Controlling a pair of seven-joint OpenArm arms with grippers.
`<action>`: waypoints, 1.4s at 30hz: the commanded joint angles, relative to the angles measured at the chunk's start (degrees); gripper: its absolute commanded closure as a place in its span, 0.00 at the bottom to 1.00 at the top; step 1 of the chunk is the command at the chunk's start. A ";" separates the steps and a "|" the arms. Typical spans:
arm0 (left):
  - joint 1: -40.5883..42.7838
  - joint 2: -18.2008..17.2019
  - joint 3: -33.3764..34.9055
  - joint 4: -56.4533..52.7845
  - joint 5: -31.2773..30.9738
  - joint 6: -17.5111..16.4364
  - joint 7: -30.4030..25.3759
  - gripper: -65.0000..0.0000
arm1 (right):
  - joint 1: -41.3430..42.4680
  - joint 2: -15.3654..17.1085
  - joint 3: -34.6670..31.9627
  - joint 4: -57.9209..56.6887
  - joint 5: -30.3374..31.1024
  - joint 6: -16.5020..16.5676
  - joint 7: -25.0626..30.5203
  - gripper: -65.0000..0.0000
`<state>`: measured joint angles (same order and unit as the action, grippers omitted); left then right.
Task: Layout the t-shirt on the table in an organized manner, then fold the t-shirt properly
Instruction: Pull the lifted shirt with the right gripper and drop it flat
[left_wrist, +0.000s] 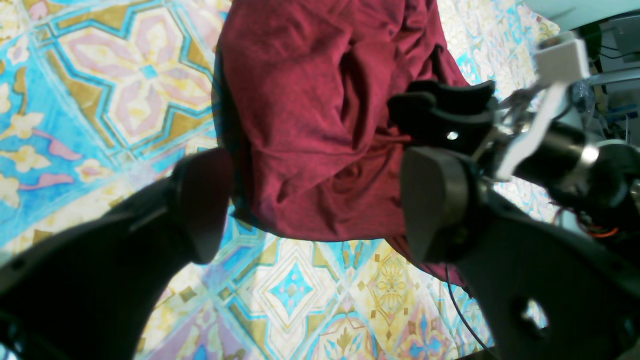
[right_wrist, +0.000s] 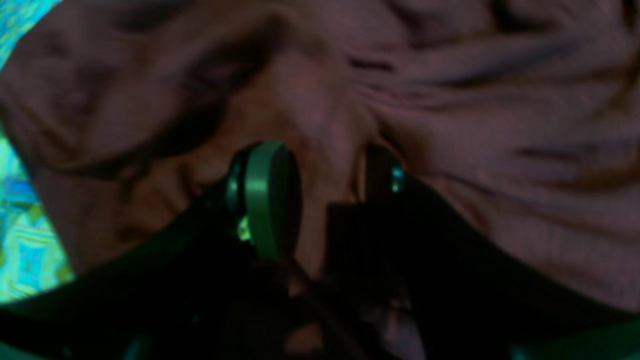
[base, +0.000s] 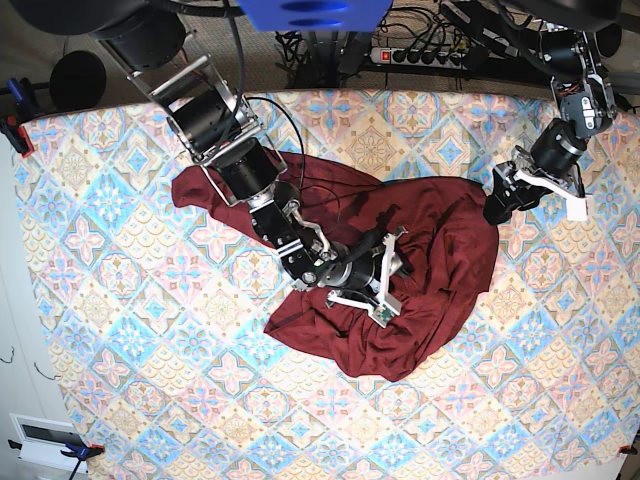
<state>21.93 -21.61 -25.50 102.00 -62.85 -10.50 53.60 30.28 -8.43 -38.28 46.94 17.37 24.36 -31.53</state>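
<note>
right wrist view puts my right tool (right_wrist: 327, 200) at a slant down into the t-shirt (right_wrist: 450, 125), its two rounded pads part-way apart with a soft ridge of knit cloth bunched between them; the picture is dark and blurred, so i cannot tell whether the pads really have hold of that ridge or only press around it. from the base view this right tool (base: 385, 262) sits near the middle of the garment, white brackets at its wrist.

my left tool (left_wrist: 315, 200) has its broad black fingers (left_wrist: 435, 200) spread wide with nothing between them, hovering over the hem edge of the t-shirt (left_wrist: 300, 125). in the base view the left tool (base: 500, 205) hangs at the cloth's edge on that view's right.

the t-shirt (base: 440, 270) is a plain maroon knit, crumpled into deep folds, sprawled unevenly across the middle of the tabletop (base: 120, 350). the tabletop's cover is a flat cloth of pastel blue, pink and cream diamond tiles with floral motifs.
</note>
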 joint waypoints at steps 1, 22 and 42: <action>-0.18 -0.77 -0.48 0.82 -0.93 -0.53 -0.99 0.20 | 1.59 -0.57 0.00 1.72 0.88 0.30 1.33 0.61; -1.85 -0.86 -0.48 1.08 -0.84 -0.53 -1.16 0.20 | 0.62 -0.57 9.58 17.02 0.88 0.30 -1.04 0.99; -1.85 -2.26 -0.48 1.17 -0.67 -0.53 -1.16 0.20 | 8.18 24.65 39.21 15.17 16.09 0.30 -4.38 0.99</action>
<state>20.47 -23.00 -25.56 102.08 -62.67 -10.41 53.34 34.94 16.27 0.75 60.14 31.27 23.49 -39.16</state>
